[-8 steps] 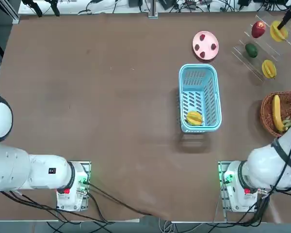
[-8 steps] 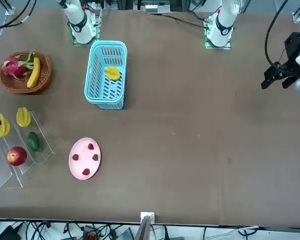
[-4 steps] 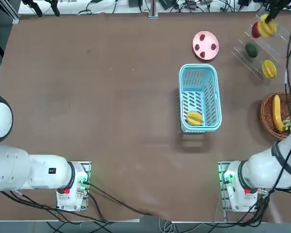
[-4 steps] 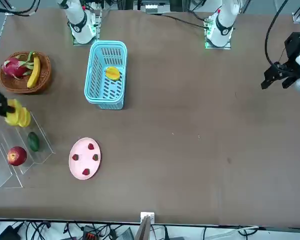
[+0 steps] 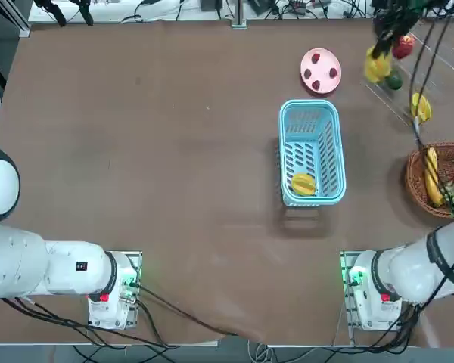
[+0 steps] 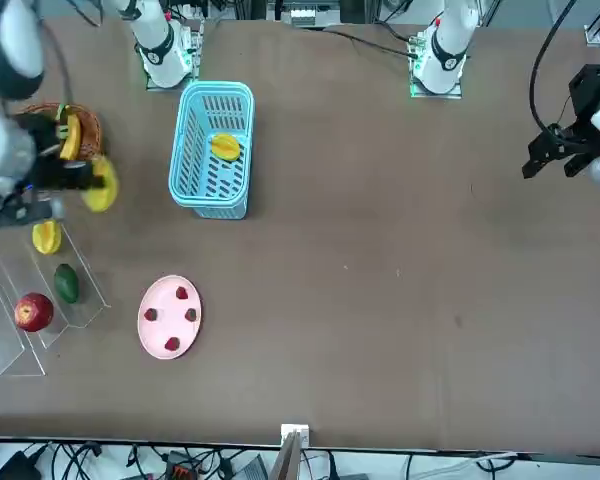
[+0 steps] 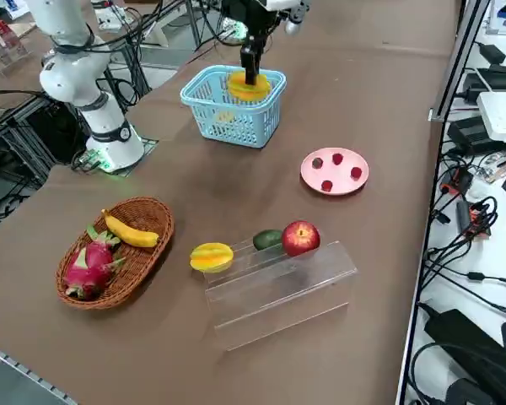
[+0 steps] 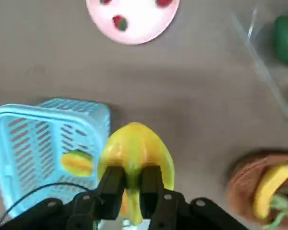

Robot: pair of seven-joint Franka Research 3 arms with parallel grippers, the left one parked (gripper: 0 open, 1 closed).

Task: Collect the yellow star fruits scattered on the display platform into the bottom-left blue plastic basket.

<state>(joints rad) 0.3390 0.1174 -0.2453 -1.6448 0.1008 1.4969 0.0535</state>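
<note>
Brown tabletop lies beneath the right gripper (image 8: 132, 184), whose fingers pinch a star fruit (image 8: 136, 158) nearly shut, above the table. Probably firm but bruisable, with slick ridges, it wants a gentle grip across its middle. Another star fruit (image 5: 303, 184) lies inside the blue basket (image 5: 286, 144); a third (image 7: 212, 257) sits on the clear rack (image 7: 282, 291).

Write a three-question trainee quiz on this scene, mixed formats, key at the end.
1. True or false: the right hand is gripping a star fruit.
2. Multiple choice: which item lies in the wicker bowl beside the dragon fruit?
a) apple
b) banana
c) avocado
3. Fill in the blank: the star fruit inside the blue plastic basket and the one in the hand leave ___ star fruit at the display platform.

Key: 1 true; 2 b; 3 one.
</note>
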